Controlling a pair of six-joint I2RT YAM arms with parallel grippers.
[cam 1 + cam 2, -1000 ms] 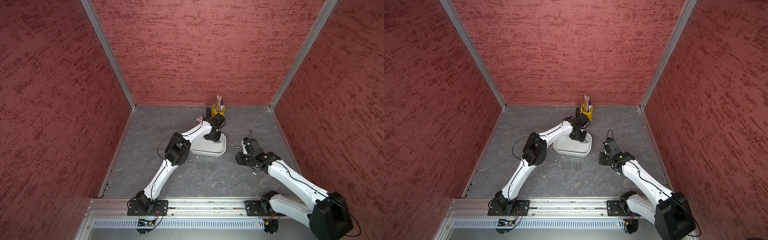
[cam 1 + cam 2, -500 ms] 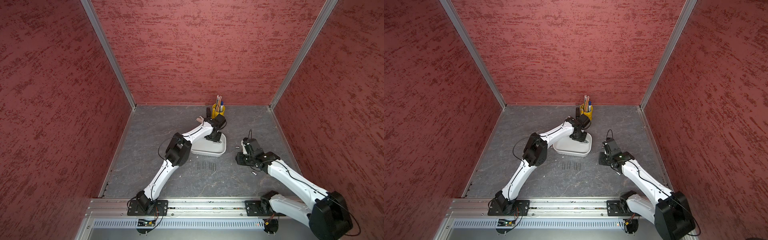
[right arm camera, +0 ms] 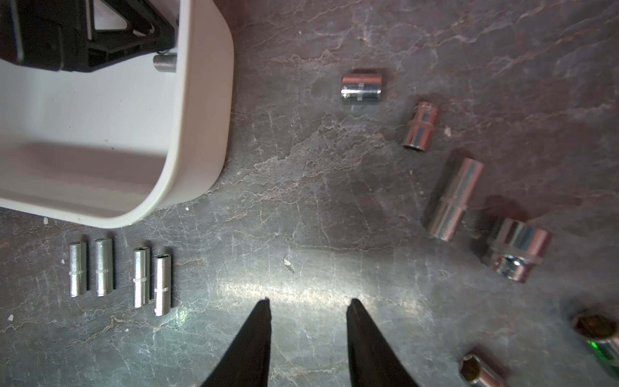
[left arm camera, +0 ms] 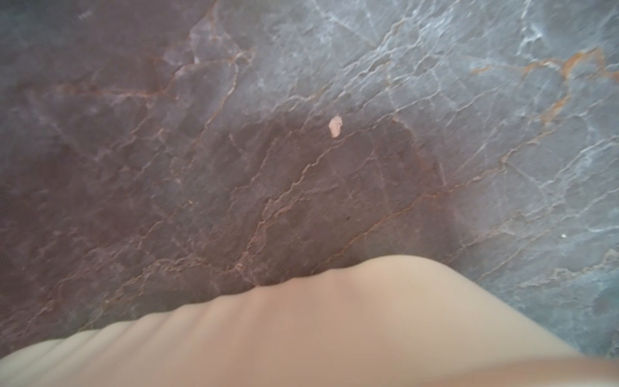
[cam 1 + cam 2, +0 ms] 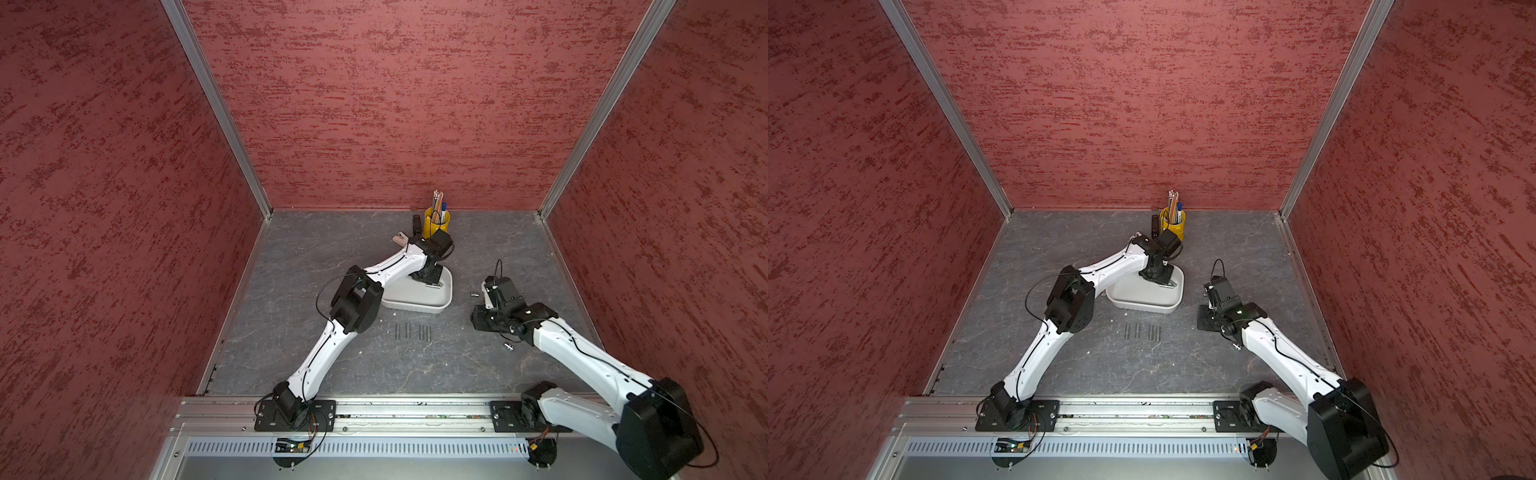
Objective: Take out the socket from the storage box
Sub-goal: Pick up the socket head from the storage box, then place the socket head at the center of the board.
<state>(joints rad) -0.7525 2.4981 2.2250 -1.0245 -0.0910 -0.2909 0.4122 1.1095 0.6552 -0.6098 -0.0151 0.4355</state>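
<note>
A lab robot cell: red textured panels (image 5: 415, 104) in aluminium framing (image 5: 216, 108) wall in a slate-look tabletop (image 5: 332, 232), with a metal mounting rail (image 5: 415, 409) well in front of the right gripper (image 3: 310, 300).

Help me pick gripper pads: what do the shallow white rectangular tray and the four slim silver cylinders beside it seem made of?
The shallow white rectangular tray looks like moulded plastic, smooth and semi-matt: rounded corners, soft shading, no sharp glints. The four slim silver cylinders look like steel, perhaps chrome-plated: bright streaked highlights, a fine knurled band round each.
</note>
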